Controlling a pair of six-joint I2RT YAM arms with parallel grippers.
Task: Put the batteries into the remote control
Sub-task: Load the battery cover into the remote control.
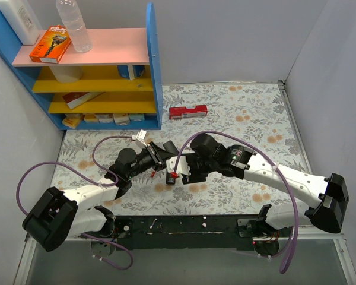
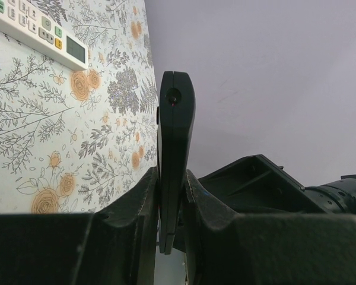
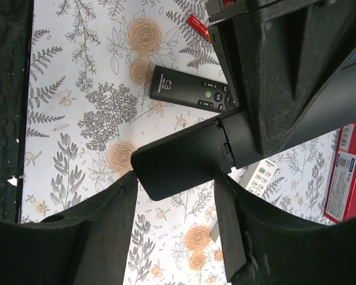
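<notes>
The black remote control (image 2: 175, 136) stands edge-on between the jaws of my left gripper (image 2: 172, 178), which is shut on it and holds it above the table. In the right wrist view its rounded end (image 3: 184, 160) lies across my right gripper (image 3: 177, 184), whose fingertips are still apart. A seam of the back cover shows near the left gripper (image 3: 296, 71). One red battery (image 3: 197, 25) lies on the table; other batteries are hidden. From above, the two grippers (image 1: 164, 155) (image 1: 181, 168) meet at mid-table.
A slim black remote with light markings (image 3: 190, 89) and a white remote (image 2: 35, 29) lie on the floral cloth below. A red box (image 1: 188, 111) lies further back. A blue shelf unit (image 1: 107, 71) stands at the back left.
</notes>
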